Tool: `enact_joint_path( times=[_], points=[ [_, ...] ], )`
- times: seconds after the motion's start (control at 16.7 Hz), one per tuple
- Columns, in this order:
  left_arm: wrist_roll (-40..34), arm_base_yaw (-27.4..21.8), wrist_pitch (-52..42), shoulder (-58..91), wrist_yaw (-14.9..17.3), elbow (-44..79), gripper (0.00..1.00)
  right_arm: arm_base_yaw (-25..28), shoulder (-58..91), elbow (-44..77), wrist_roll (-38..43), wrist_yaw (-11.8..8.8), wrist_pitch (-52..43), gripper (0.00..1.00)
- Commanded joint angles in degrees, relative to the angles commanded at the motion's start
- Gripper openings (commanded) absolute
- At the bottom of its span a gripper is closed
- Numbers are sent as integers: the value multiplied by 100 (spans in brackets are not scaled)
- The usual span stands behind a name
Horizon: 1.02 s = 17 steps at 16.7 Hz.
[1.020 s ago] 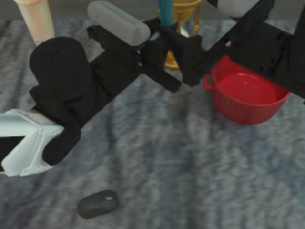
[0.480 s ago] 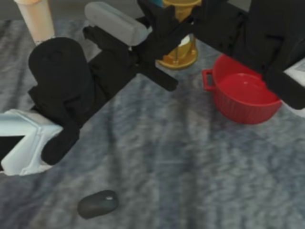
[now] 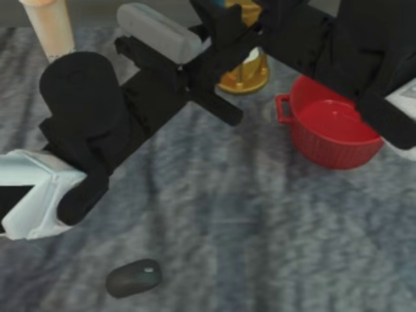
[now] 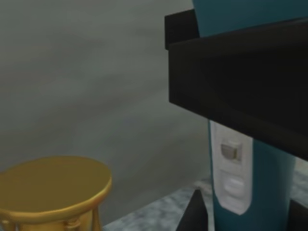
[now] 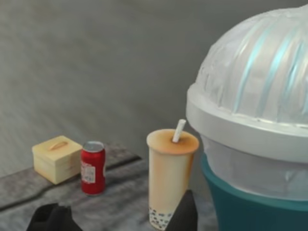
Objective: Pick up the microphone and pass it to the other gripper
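In the left wrist view the microphone [image 4: 260,183] stands upright, its teal handle and white switch strip [image 4: 231,168] between the fingers of my left gripper [image 4: 248,219], which is shut on it. My right gripper [image 4: 240,86] crosses the handle higher up as a black block. The right wrist view shows the round white-grey head [image 5: 260,82] close beside my right gripper [image 5: 120,216], whose fingers stand wide open with the head outside them. From above, my left gripper [image 3: 218,81] reaches toward the back middle. My right gripper [image 3: 227,32] hangs over it and hides the microphone.
A golden hourglass [image 3: 247,75] stands just behind the grippers. A red pot [image 3: 335,130] sits to the right of them, and a dark grey mouse [image 3: 133,277] lies near the front. A milk tea cup [image 5: 171,178], a red can [image 5: 93,167] and a wooden box [image 5: 57,158] stand at the back left.
My right arm moved a little further over the microphone, then nearly stopped. The left gripper kept its hold and barely moved.
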Motion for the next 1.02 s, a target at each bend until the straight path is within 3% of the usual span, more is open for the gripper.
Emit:
enact_joint_path(
  times=[0.36, 0.9, 1.02],
  points=[
    [0, 0, 0, 0, 0, 0, 0, 0, 0, 0, 0, 0, 0, 2],
    [0, 0, 0, 0, 0, 0, 0, 0, 0, 0, 0, 0, 0, 0],
    [0, 0, 0, 0, 0, 0, 15, 0, 0, 0, 0, 0, 0, 0]
  ],
)
